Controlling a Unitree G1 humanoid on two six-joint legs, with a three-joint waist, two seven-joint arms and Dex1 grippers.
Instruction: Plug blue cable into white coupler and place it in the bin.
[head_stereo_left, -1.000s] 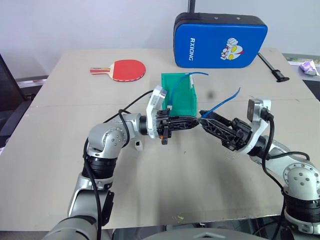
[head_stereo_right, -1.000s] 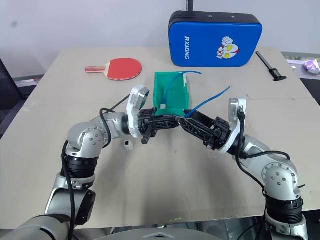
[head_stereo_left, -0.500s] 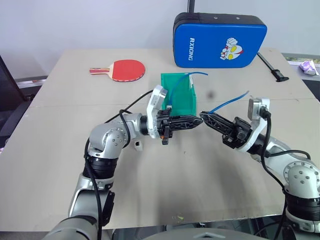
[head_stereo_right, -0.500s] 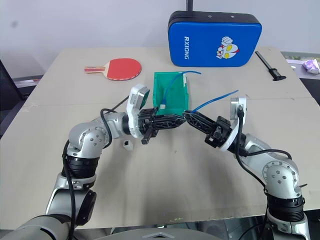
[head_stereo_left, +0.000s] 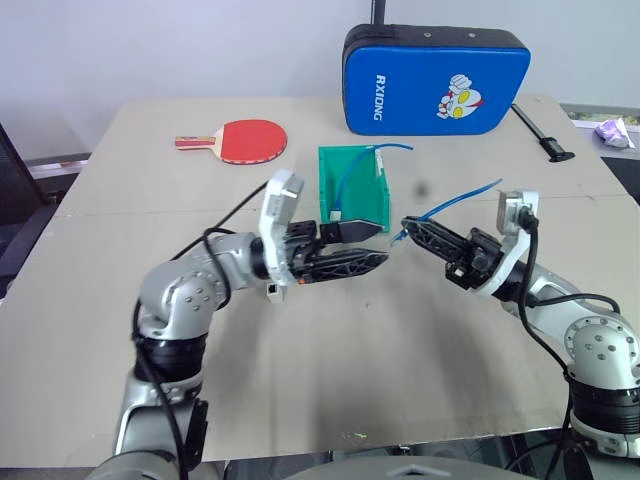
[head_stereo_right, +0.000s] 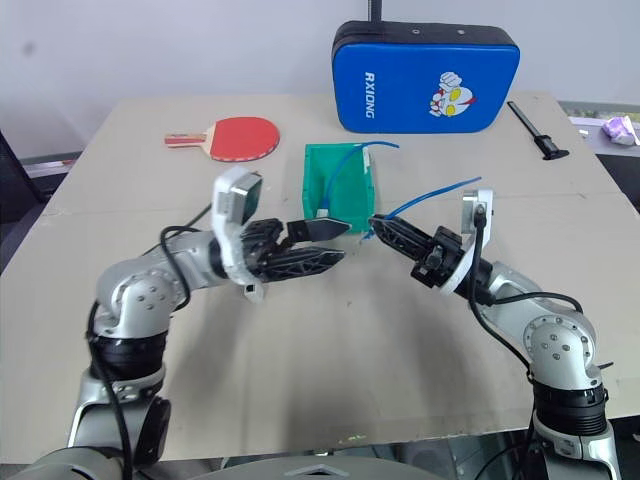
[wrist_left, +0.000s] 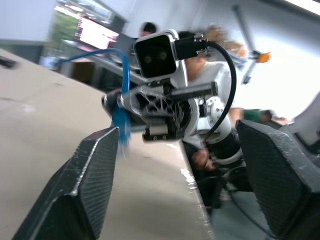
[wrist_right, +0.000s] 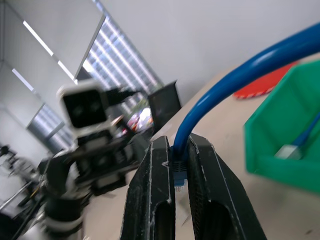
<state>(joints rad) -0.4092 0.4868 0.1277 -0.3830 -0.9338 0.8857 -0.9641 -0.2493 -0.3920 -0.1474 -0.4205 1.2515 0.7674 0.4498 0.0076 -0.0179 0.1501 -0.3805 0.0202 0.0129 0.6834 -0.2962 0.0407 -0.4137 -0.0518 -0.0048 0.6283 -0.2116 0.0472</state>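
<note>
Silver-grey jointed arms, round shoulder and elbow housings. Black cables looping along both. White camera blocks on wrists. Left gripper (head_stereo_left: 368, 243), right gripper (head_stereo_left: 406, 225): black lattice-ribbed fingers.

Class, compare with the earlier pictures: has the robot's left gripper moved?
Yes. The left gripper has drawn back leftward, away from the right gripper, its tip now in front of the bin, and it has opened.

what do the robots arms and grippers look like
Both arms are silver-grey metal with rounded joint housings and loose black cables looped alongside. The left gripper and right gripper each have two long black fingers with an open lattice pattern and a white boxy wrist housing carrying a dark camera window.
</note>
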